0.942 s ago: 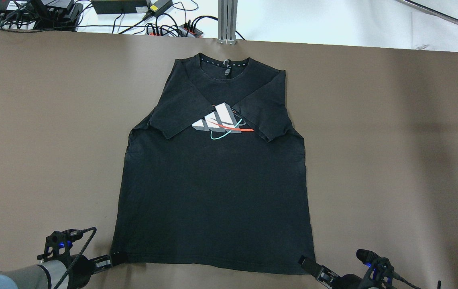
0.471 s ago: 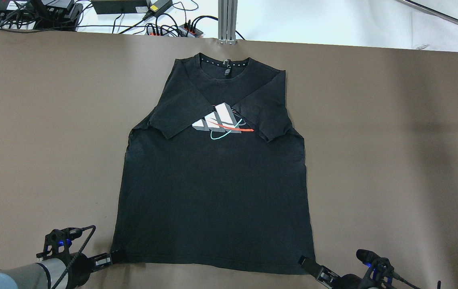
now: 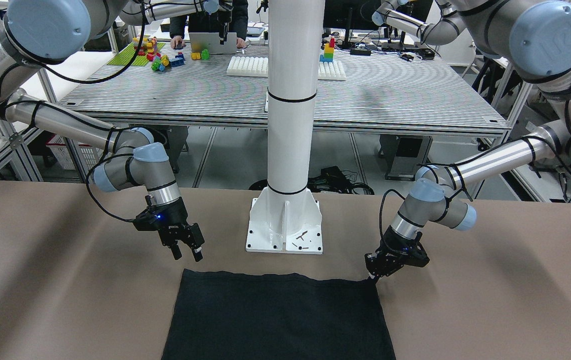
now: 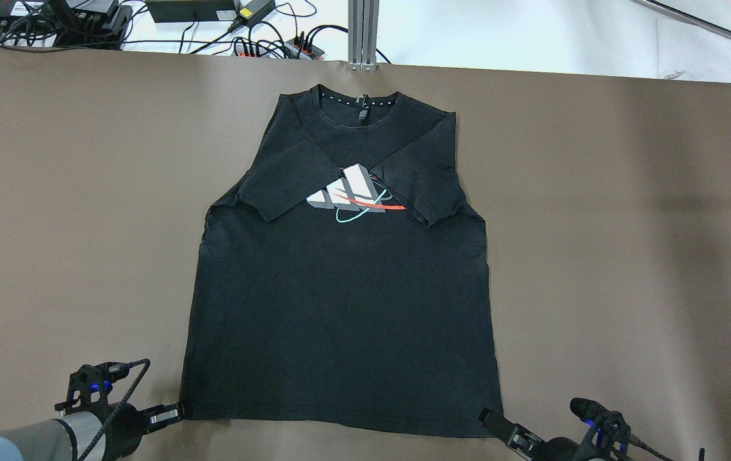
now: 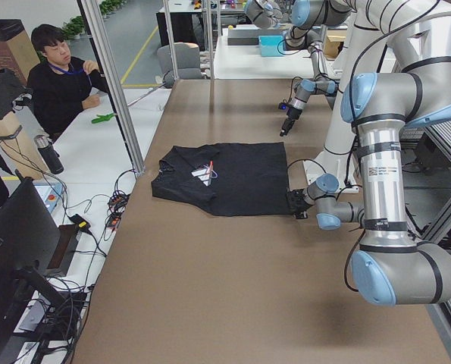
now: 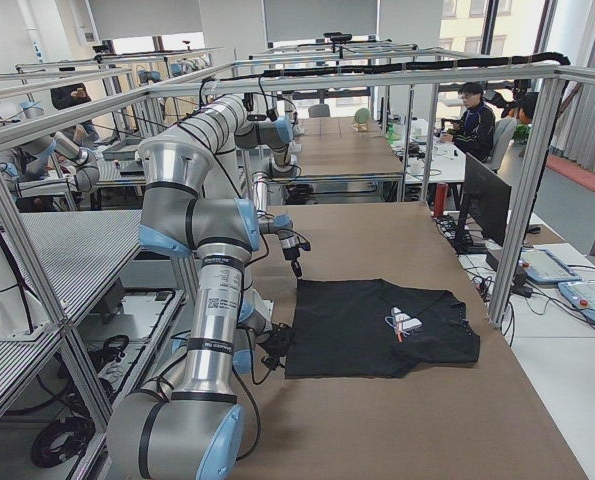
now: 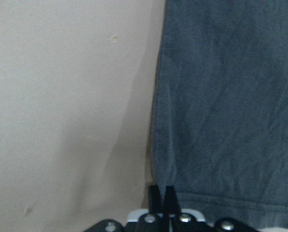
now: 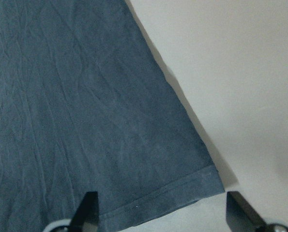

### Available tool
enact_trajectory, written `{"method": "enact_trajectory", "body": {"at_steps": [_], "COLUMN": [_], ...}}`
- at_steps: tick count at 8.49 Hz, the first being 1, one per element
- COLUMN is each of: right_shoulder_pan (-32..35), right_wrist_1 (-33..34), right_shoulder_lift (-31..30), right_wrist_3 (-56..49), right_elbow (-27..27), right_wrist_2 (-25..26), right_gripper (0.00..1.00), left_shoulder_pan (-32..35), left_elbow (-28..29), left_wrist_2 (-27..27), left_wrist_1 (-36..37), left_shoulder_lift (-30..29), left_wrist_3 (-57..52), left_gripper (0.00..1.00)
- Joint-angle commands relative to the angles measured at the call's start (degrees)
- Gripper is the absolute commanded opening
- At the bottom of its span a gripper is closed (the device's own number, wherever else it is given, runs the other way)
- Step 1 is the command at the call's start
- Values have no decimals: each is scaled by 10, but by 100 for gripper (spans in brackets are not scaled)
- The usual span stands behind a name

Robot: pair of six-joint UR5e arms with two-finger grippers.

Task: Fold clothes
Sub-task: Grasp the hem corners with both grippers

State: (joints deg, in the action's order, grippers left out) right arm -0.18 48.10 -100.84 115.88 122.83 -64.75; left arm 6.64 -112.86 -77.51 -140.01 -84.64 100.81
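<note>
Even indoor light, soft shadows

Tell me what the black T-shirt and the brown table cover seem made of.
Black T-shirt: soft knit fabric, likely cotton, matte; fine creases and a stitched hem show. Table cover: smooth matte brown sheet, perhaps paper or vinyl; small dents show.

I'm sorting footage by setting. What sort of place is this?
Most likely a robotics lab. A white pillar carries two robot arms over a black T-shirt. An aluminium-framed bench stands behind, and an operator sits at a side desk.
</note>
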Motion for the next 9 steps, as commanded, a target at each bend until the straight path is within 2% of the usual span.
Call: {"method": "enact_trajectory", "body": {"at_steps": [1,4,6,9], "right_shoulder_pan": [-2,-13,-14,-13], "right_wrist_1": [11,11,11,11], "right_shoulder_lift": [-12,0,28,36], "right_wrist_3": [0,7,9,9], "right_elbow": [-22,-46,-74,-77], "right_wrist_2": [-4,1,5,5], "right_gripper": [92,87,76,59], "left_shoulder_pan": [0,0,0,0], "left_elbow": [-12,-13,-13,-13], "left_wrist_2": [0,1,1,1], "left_wrist_1": [1,0,0,0], "left_shoulder_lift": [4,5,4,4], "left_wrist_3": [-1,-2,-2,-2], "left_gripper": [0,0,0,0]}}
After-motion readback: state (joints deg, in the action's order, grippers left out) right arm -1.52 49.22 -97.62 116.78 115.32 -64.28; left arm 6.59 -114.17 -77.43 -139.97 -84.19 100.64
